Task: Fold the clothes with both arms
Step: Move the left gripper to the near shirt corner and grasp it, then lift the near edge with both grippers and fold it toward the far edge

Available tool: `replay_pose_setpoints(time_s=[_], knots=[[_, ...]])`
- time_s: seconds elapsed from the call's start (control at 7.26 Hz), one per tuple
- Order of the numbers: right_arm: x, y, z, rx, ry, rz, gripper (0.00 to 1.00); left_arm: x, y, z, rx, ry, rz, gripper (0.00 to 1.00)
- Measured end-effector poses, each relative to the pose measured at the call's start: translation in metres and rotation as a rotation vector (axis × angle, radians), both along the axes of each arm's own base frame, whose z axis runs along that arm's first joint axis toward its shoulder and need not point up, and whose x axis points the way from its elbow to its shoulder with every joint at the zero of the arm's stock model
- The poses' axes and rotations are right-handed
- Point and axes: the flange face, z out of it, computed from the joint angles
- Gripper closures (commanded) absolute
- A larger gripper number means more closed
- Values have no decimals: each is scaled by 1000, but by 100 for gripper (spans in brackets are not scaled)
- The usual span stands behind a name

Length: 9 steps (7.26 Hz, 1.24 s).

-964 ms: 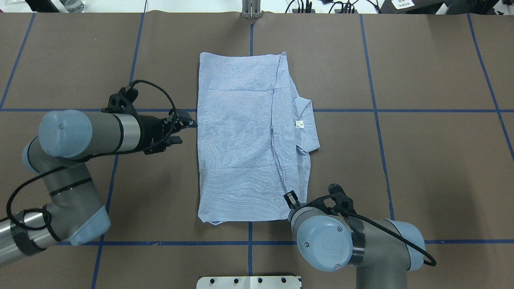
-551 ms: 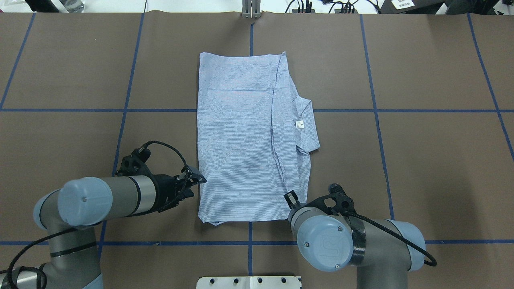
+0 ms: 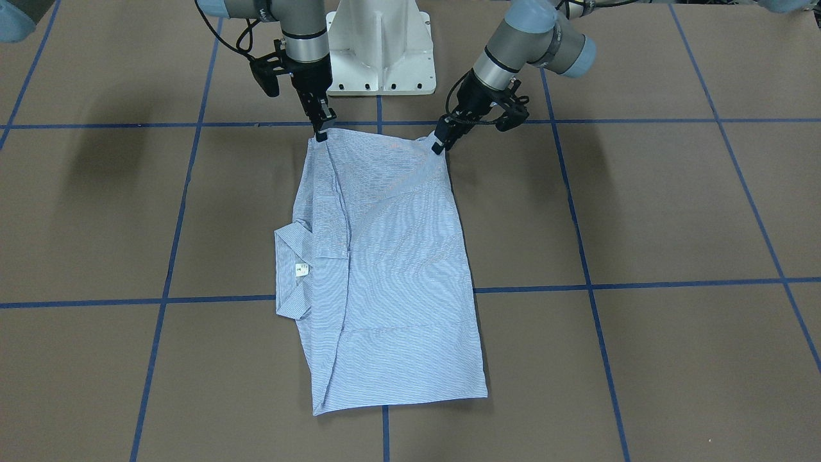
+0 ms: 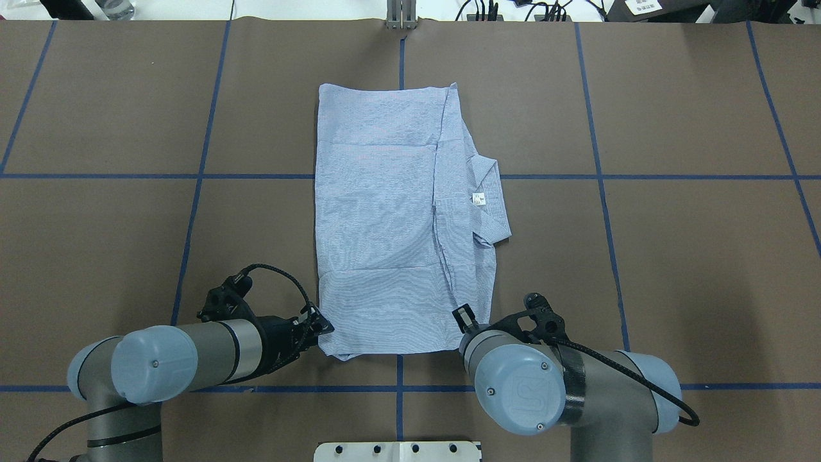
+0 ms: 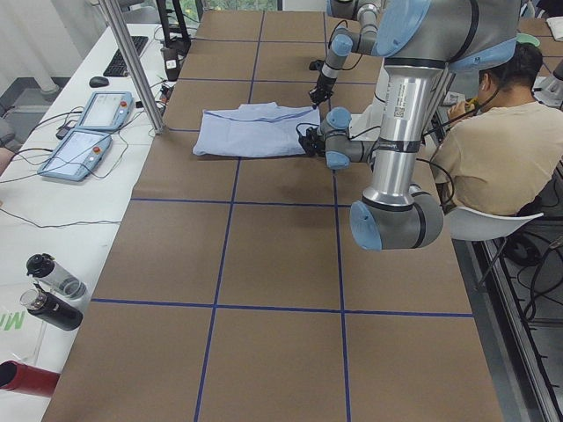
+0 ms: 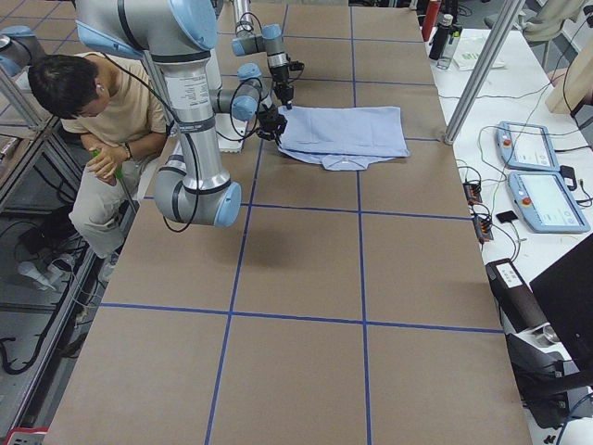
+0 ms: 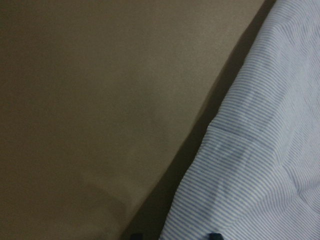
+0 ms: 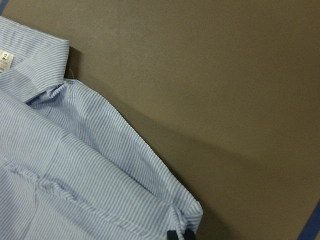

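At shirt (image 3: pixel 397 276) corner, front cam shows R fingers (image 3: pixel 322 132); overhead mostly hides.

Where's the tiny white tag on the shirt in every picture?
Front-facing: tag left of middle.
Overhead: tag right of middle.
Exterior left: too small to tell.
Exterior right: too small to tell.
Left wrist: not in it.
Right wrist: tag at top-left edge.
Shared landmark: the collar it sits on.
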Motion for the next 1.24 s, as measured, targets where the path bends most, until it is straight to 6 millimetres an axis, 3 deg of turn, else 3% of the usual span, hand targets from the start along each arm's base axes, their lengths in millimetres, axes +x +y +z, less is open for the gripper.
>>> replay_pose_setpoints(time_s=[0.69, 0.83, 1.24], knots=[[7, -1, -5, 2, -13, 3, 100, 1, 20, 5, -2, -6, 35, 100], [16, 0, -6, 4, -22, 5, 100, -7, 22, -5, 3, 16, 40, 100], [56, 6, -28, 6, -57, 9, 100, -62, 37, -57, 15, 143, 99, 100]])
